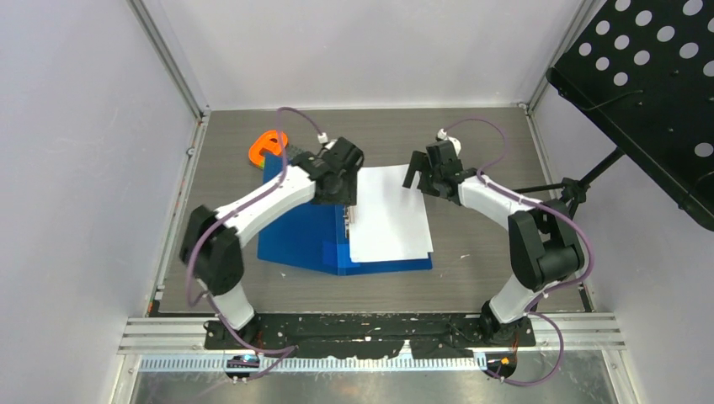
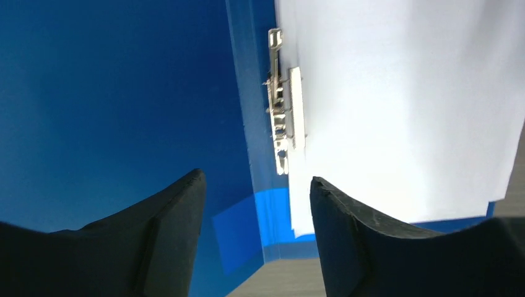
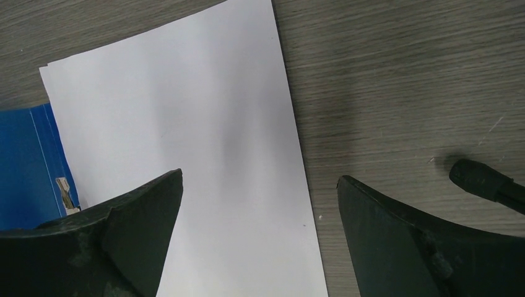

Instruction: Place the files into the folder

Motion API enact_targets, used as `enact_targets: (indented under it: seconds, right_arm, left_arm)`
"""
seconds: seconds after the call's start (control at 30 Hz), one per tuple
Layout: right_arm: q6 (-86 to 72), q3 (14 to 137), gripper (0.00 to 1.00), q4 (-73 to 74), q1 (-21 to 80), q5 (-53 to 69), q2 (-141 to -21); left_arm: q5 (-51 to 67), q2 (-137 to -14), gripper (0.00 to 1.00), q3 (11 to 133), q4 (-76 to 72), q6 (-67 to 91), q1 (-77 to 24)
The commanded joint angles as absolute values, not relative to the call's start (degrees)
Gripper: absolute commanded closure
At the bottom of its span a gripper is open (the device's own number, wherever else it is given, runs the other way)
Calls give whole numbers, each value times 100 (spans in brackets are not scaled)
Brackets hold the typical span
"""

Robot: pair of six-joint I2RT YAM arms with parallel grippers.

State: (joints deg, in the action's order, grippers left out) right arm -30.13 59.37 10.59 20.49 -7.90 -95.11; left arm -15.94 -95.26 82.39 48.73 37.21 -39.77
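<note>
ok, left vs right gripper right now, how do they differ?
The left gripper hangs over the folder, at its spine by the clip; the right gripper hangs over the outer edge of the files and the bare table. The left jaws look narrower than the right jaws. Both are open and hold nothing.

Your cell: grey wood-grain tabletop [image 1: 471, 278], boxed by plain pale-grey wall panels [image 1: 370, 50] on three sides, with silver aluminium corner posts [image 1: 171, 63]. A ribbed aluminium rail [image 1: 589, 332] runs along the near edge. On your right, a black perforated metal plate [image 1: 648, 84] sits tilted on a black tripod stand [image 1: 581, 187]. Light is even and shadows are soft.
</note>
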Motion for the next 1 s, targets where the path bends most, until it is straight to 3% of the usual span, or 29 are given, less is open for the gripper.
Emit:
enact_targets:
  seconds: [0.0,0.13,0.23,0.97]
  right_arm:
    - [-3040,5811,0,1094,2014,-990,-8982]
    - [-3001,5729,0,1151,2007,-995,-8824]
    - [-2981,5702,0,1166,1996,-961,-8771]
    - [-2884,5619,0,1175,1980,-759,-8628]
  left_arm:
    - [-2055,-10084,42,9067,4621,3752,-4109]
    - [-1791,-10722,59,9234,4455,3692,-4122]
    - [-1698,-11069,63,9338,4464,3764,-4121]
    - [-1389,-11741,63,8859,4108,4068,-4122]
